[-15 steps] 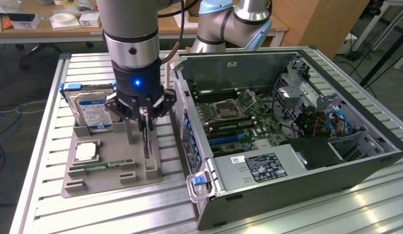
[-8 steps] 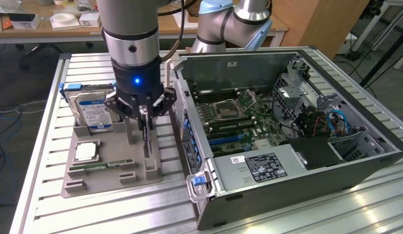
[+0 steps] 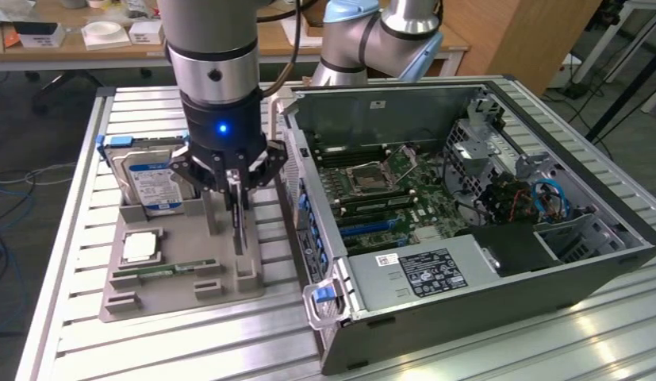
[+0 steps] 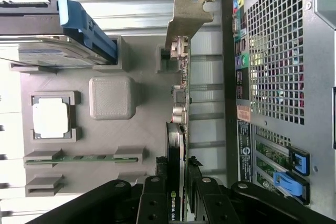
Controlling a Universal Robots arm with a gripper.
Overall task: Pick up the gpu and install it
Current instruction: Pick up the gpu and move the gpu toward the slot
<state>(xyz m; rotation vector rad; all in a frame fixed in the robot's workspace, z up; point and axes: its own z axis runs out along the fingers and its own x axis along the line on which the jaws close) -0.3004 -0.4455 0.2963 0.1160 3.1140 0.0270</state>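
Exterior view: claw clamped on gpu, which stands on edge at the tray, just beside the open case. Grasp made; whether it has lifted clear, cannot tell. Install not done; wrist view has the card between 2 fingers

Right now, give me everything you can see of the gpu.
The gpu is a thin dark card standing on its long edge, with small components along it and an NVIDIA mark near the grip. A pale bent metal bracket caps one end. The gripper is shut on its top edge, a finger on each flat side. It stands over the grey holder beside the open computer case; whether it sits in the slots or is lifted cannot be told.
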